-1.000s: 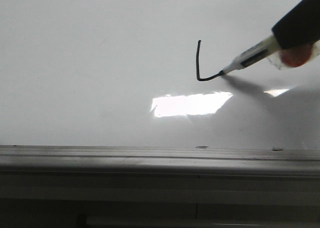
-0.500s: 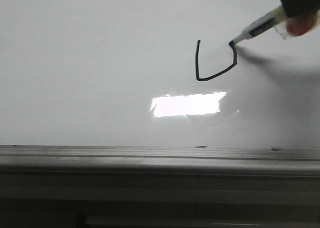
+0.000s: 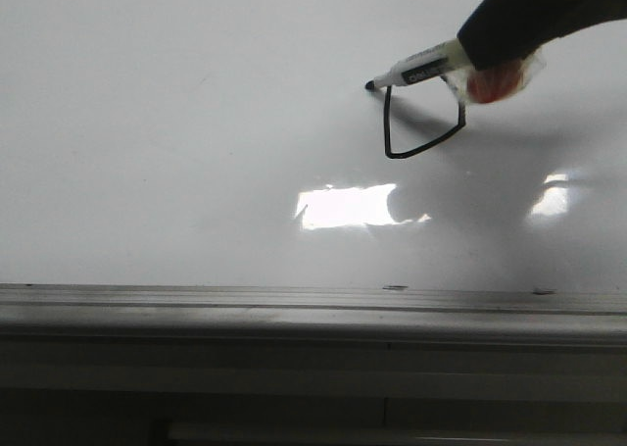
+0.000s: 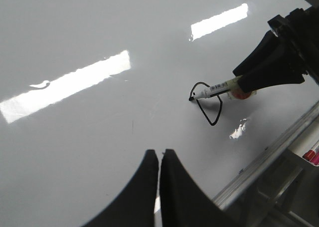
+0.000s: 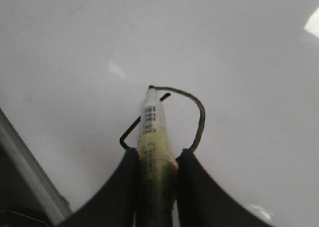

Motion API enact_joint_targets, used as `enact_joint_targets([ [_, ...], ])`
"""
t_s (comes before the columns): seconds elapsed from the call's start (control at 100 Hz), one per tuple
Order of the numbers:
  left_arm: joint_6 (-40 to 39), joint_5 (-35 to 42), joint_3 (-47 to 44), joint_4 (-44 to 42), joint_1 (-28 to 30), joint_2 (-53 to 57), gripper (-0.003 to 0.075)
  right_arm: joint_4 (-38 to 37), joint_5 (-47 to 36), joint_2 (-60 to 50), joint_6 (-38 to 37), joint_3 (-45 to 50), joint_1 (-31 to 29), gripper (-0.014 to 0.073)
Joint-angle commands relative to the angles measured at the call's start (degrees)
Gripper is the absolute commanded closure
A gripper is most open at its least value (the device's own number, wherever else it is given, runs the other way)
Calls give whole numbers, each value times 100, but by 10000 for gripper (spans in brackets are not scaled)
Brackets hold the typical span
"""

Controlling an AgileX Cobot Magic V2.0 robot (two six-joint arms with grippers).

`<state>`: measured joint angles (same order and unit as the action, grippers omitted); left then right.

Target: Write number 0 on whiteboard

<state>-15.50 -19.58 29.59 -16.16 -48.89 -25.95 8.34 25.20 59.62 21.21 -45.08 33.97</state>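
Right end effector [image 5: 155, 159]: pinching the marker [image 3: 423, 70].
Left end effector [image 4: 159, 159]: pressed together.
Marker tip: seems to touch the 0 [image 3: 424, 121] on the whiteboard [image 3: 176, 123].

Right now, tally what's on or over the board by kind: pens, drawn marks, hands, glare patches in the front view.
Pens: 1, the marker, held in the right hand.
Drawn marks: 1, the number 0 on the whiteboard.
Hands: 2, the right one on the marker, the left hand shut on nothing.
Glare patches: 2 in the front view.
Total: 6.
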Motion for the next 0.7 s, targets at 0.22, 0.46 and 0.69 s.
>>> enact_joint_targets([
  [0.22, -58, 447, 142, 39, 12, -24, 739, -83, -261, -663, 79, -971, 441, 641],
  [0.46, 407, -24, 803, 101, -96, -66, 489, -83, 963, -640, 79, -2059, 1416, 641],
  [0.69, 2255, -1800, 1955, 940, -846, -783, 281, -55, 1858, 106, 79, -2061, 2214, 641],
])
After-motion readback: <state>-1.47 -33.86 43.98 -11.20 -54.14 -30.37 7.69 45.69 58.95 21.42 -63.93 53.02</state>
